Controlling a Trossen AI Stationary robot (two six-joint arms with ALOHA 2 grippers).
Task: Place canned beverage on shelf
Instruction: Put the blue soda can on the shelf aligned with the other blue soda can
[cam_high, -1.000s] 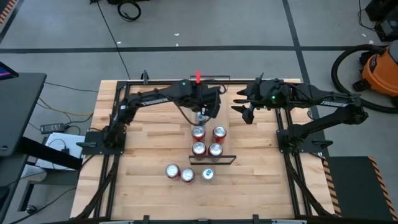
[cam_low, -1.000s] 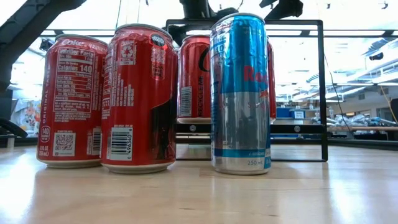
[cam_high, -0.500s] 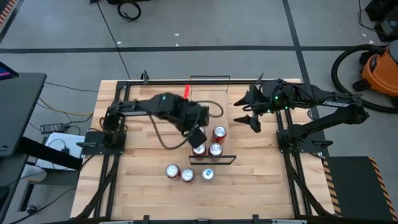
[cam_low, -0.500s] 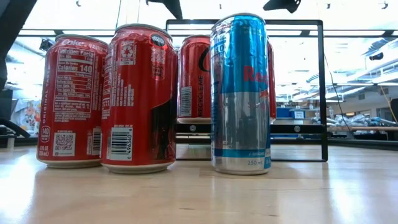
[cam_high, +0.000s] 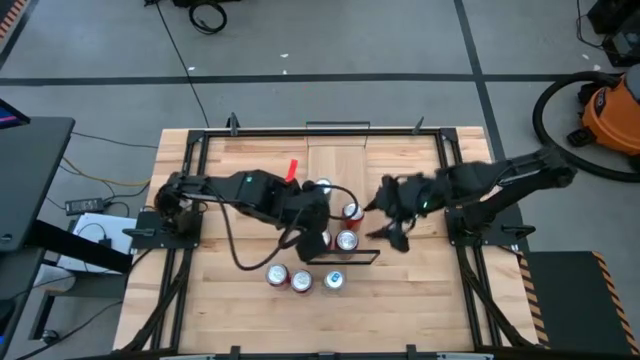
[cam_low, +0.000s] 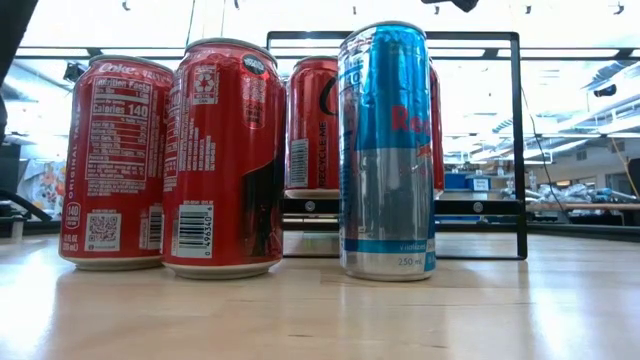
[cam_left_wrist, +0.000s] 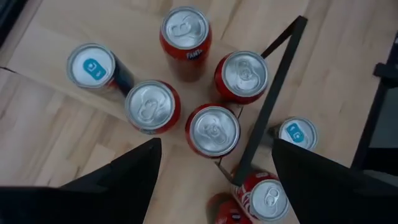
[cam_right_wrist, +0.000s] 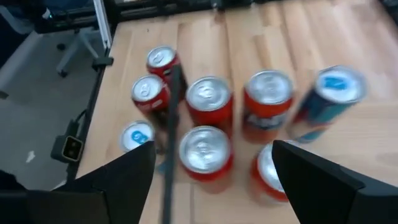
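Here, the pale plank counter (cam_high: 240, 270) stands on grey floor, an orange vacuum (cam_high: 610, 110) nearby. My narrow light-wood shelf (cam_high: 338, 165) carries red cans (cam_high: 347, 240). My left claw (cam_high: 312, 243) hovers released above them; my right claw (cam_high: 392, 220), spread empty, hangs beside the shelf.

The two front cans (cam_low: 165, 160) are red with white text. The tall can (cam_low: 387, 150) is blue and silver, and the table (cam_low: 320, 310) is light wood.
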